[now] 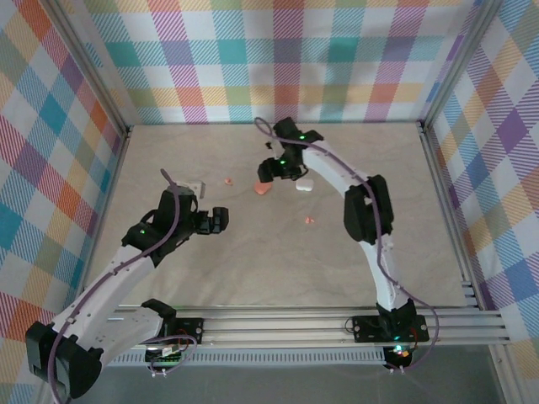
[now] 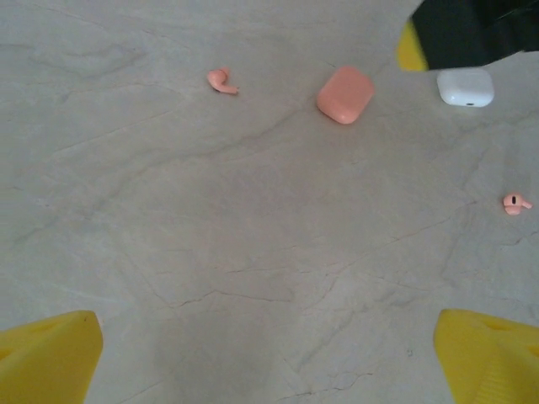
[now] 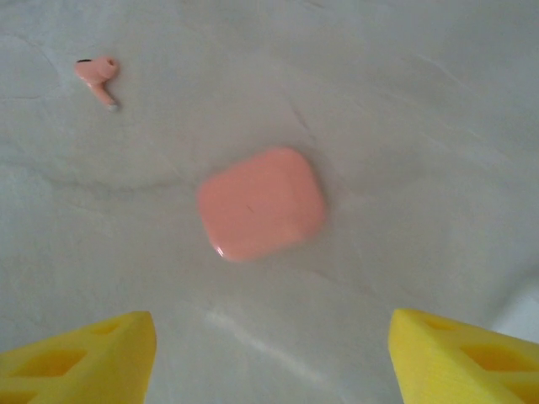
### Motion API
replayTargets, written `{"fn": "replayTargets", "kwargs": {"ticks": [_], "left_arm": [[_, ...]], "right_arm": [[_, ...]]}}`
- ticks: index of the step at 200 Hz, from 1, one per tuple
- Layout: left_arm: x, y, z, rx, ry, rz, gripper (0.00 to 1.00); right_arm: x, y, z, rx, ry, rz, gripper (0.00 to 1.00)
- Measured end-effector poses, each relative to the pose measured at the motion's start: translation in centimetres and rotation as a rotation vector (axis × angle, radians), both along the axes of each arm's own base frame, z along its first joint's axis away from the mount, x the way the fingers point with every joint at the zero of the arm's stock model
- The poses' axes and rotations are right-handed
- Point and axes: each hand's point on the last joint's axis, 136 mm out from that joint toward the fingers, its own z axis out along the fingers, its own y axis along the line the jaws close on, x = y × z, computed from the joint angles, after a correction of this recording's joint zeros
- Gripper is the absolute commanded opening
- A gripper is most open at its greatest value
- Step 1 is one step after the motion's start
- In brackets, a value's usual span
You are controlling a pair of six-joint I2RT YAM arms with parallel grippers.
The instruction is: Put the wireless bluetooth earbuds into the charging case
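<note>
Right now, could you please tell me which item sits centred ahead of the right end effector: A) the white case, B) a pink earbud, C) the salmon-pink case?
C: the right wrist view has the salmon-pink case lying closed on the table, midway ahead of the open right end effector, with a pink earbud off to one side.

White case [image 3: 525,308] (a blurred pale corner) runs off the frame edge just outside the right gripper [image 3: 271,328].
</note>
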Motion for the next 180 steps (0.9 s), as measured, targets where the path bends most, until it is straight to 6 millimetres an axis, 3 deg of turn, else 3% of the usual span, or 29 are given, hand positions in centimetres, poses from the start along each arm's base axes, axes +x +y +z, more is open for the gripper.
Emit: {"fn": "replayTargets", "kwargs": {"ticks": [29,62,117,180], "left_arm": [[-0.7,0.5,0.0,-0.013,-0.003,0.025,1.0],[-1.2,0.8,-0.7,-0.015,0.002,0.032,1.0],[-1.0,0.9,-1.8,0.006,0.033,0.04,1.0],[-1.0,0.4,-2.6,0.004,0.068,0.018,1.0]], "right_arm": [[0.8,2.5,-2.7,-0.103,-0.042,0.082,0.85],[1.0,2.2,-4.8,-0.2,-0.055,0.141,0.9],[1.0,1.8,-5.7,-0.269,-0.08,0.203,0.9],[0.2,3.0,-6.7,-0.286,-0.093,0.269,0.85]]}}
